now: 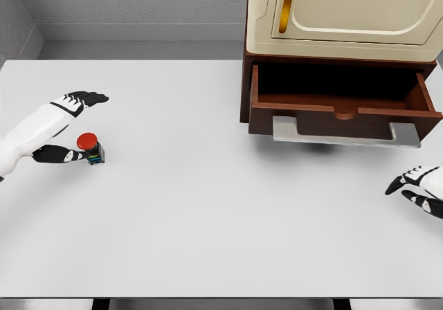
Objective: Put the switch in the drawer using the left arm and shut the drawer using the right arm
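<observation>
With nothing yet done, the switch (pixel 91 147) sits on the surface (pixel 208 213) at 9 o'clock beside the released left hand (pixel 75 126), the drawer (pixel 342 106) is open, and the right hand (pixel 419 189) rests released.

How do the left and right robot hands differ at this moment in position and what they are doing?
The left robot hand is at the table's left, fingers spread, thumb beside the red-capped switch; the right robot hand sits at the right edge, with nothing near it. The left shows its forearm; the right is cut off by the frame. The left lies far from the open drawer; the right lies just below it. Both are white with black fingers and hold nothing.
</observation>
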Controlling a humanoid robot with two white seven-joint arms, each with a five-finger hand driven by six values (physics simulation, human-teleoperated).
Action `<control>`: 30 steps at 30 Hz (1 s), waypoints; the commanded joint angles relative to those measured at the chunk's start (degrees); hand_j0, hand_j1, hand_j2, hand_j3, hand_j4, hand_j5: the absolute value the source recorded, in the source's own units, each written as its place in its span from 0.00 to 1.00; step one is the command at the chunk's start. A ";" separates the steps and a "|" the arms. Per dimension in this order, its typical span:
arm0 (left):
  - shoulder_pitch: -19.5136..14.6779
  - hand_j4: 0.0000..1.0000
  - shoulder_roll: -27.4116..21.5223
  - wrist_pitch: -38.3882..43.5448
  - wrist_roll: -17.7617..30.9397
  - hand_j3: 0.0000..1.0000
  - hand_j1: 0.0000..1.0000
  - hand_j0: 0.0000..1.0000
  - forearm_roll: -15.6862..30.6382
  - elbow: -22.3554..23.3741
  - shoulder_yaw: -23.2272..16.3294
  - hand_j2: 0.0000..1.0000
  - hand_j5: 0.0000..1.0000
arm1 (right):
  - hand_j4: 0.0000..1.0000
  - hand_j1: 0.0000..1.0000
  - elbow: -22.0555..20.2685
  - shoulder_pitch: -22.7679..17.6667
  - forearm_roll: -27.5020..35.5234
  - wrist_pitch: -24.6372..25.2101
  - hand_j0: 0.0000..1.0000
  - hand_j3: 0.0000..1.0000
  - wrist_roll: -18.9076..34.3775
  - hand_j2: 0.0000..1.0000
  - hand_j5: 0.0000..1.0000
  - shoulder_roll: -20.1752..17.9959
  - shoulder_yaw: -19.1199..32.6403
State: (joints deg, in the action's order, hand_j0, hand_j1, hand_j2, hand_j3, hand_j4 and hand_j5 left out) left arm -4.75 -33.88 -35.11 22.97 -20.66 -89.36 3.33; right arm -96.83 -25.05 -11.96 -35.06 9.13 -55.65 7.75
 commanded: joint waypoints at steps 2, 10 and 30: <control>0.44 1.00 -0.05 0.11 -0.03 1.00 1.00 1.00 0.62 -0.11 0.10 1.00 1.00 | 0.50 0.50 -1.52 0.00 0.28 0.06 0.50 0.50 0.09 0.50 0.50 0.45 0.25; 3.87 1.00 -0.66 0.11 -0.38 1.00 1.00 1.00 12.91 -0.46 0.72 1.00 1.00 | 0.51 0.51 -1.43 -0.18 0.19 0.06 0.51 0.51 -0.08 0.51 0.51 2.12 0.34; 1.14 1.00 -6.90 6.19 12.03 1.00 1.00 1.00 47.19 4.72 -8.87 1.00 1.00 | 0.55 0.55 -4.07 -0.26 0.80 0.06 0.55 0.55 -0.26 0.55 0.55 3.53 0.34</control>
State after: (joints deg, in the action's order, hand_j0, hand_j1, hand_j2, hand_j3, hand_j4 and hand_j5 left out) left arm -3.95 -40.61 -31.59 34.10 22.81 -85.60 -5.45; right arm -100.85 -25.40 -11.57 -35.06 8.87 -52.04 7.98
